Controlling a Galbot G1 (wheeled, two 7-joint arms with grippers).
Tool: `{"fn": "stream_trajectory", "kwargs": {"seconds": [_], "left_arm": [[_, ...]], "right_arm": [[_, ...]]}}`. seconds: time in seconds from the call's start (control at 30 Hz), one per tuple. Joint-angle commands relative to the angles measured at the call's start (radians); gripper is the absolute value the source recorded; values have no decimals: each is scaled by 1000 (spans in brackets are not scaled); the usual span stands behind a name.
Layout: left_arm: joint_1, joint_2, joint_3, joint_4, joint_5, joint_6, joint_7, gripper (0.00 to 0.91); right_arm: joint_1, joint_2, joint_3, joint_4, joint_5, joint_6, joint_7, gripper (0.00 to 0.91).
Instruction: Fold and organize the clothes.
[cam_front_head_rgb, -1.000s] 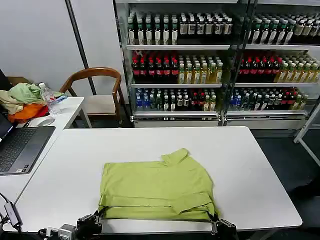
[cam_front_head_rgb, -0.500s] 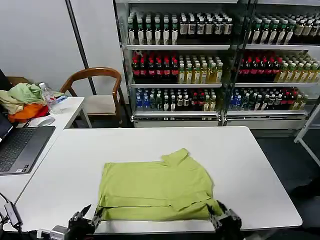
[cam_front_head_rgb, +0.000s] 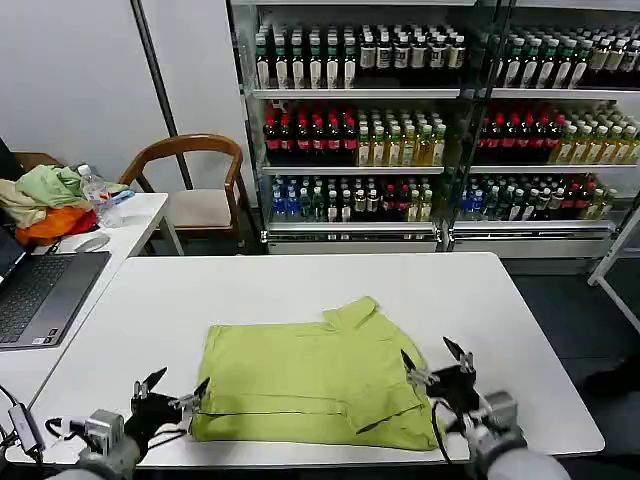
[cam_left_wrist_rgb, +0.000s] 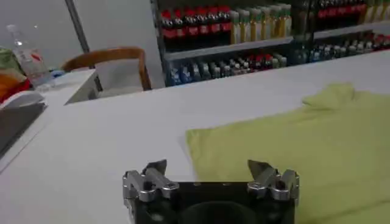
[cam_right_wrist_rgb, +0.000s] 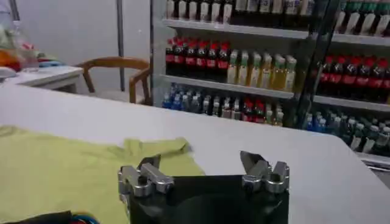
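The lime yellow-green T-shirt (cam_front_head_rgb: 315, 380) lies folded into a rough rectangle on the white table (cam_front_head_rgb: 300, 285), with one sleeve or collar corner sticking up at its far edge. My left gripper (cam_front_head_rgb: 172, 391) hovers open at the shirt's near left corner, holding nothing. My right gripper (cam_front_head_rgb: 436, 363) hovers open just off the shirt's right edge, also holding nothing. The left wrist view has the shirt (cam_left_wrist_rgb: 292, 137) ahead of the open left gripper (cam_left_wrist_rgb: 207, 167). In the right wrist view the shirt (cam_right_wrist_rgb: 67, 167) lies ahead and to one side of the open right gripper (cam_right_wrist_rgb: 198, 161).
A side table at the left carries a laptop (cam_front_head_rgb: 40, 295), a water bottle (cam_front_head_rgb: 95, 190) and a heap of pale green, beige and orange garments (cam_front_head_rgb: 45, 200). A wooden chair (cam_front_head_rgb: 195, 175) and drink-filled shelves (cam_front_head_rgb: 430, 120) stand behind. Cables (cam_front_head_rgb: 20, 425) hang at the near left corner.
Both grippers have let go of the shirt's near edge, opened and risen. The left one moved out to the left, the right one moved up beside the right edge. The near fold now lies flat.
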Motion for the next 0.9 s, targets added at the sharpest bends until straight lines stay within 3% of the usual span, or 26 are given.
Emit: {"fn": "stream_trajectory", "kwargs": {"seconds": [0.03, 0.27, 0.5, 0.9], "left_arm": [[-328, 47, 165, 253, -74, -47, 31, 907], [-453, 45, 242, 371, -83, -50, 46, 907], [-555, 34, 300, 491, -88, -48, 75, 907], [-604, 19, 359, 555, -108, -49, 121, 907]], "right_arm": [[470, 112, -190, -337, 77, -89, 29, 907], [590, 178, -273, -518, 133, -102, 25, 907], [640, 237, -317, -662, 123, -106, 15, 907], [632, 290, -308, -756, 110, -103, 13, 907]]}}
